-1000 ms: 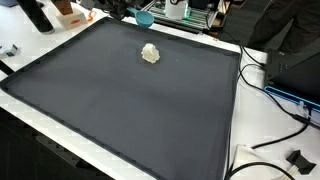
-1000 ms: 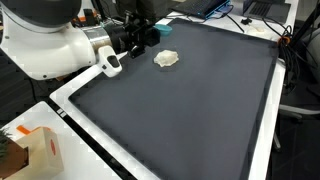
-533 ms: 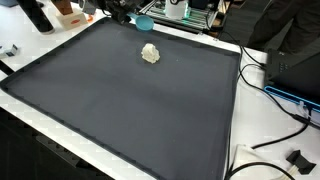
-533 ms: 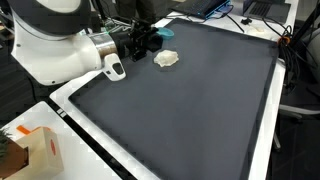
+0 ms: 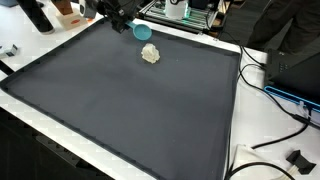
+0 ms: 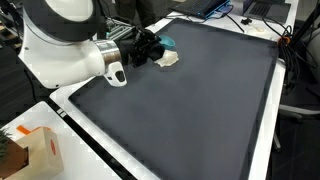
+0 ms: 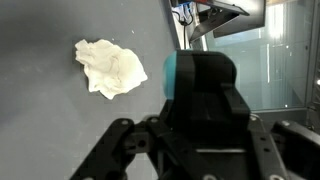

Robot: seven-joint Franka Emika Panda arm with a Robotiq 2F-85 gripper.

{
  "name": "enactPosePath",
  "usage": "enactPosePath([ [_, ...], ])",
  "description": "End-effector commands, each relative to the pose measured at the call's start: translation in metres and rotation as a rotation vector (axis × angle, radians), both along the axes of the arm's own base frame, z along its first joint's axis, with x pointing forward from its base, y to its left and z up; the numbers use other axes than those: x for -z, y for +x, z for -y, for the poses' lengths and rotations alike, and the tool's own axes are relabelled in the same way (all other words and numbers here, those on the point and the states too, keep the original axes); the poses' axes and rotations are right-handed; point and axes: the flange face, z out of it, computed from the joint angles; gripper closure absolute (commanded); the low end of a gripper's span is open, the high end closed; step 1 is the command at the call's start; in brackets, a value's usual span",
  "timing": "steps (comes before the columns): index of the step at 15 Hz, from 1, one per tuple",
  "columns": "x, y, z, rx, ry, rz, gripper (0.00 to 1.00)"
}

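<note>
My gripper (image 5: 133, 25) is shut on a small teal object (image 5: 144, 31), which also shows in the wrist view (image 7: 182, 72) and at the fingertips in an exterior view (image 6: 167, 43). It hovers just above the far edge of a large black mat (image 5: 130, 110). A crumpled white wad (image 5: 150, 54) lies on the mat close beside the gripper (image 6: 152, 48). The wad shows in both exterior views (image 6: 171, 59) and to the upper left of the fingers in the wrist view (image 7: 112, 67).
An orange-and-white box (image 6: 38, 150) stands off the mat's corner. A black bottle (image 5: 38, 15) and an orange item (image 5: 68, 12) stand behind the mat. Cables (image 5: 272, 92) and equipment lie along the mat's side edge. The white table rim (image 6: 100, 140) frames the mat.
The arm has lowered a little over the mat's edge near the white wad, carrying the teal object with it. The wad has not moved.
</note>
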Motion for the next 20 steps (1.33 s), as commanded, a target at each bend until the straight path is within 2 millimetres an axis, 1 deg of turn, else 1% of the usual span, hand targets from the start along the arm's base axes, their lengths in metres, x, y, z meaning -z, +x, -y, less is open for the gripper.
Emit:
enactPosePath([
  [1, 0.009, 0.005, -0.001, 0.02, -0.035, -0.047, 0.75],
  [8, 0.022, 0.008, -0.01, -0.009, -0.062, -0.086, 0.75],
  [11, 0.022, 0.009, -0.015, -0.022, -0.058, -0.089, 0.75],
  [15, 0.011, 0.007, -0.022, -0.029, -0.071, -0.077, 0.75],
  [20, -0.014, 0.009, -0.039, -0.05, -0.162, -0.057, 0.75],
])
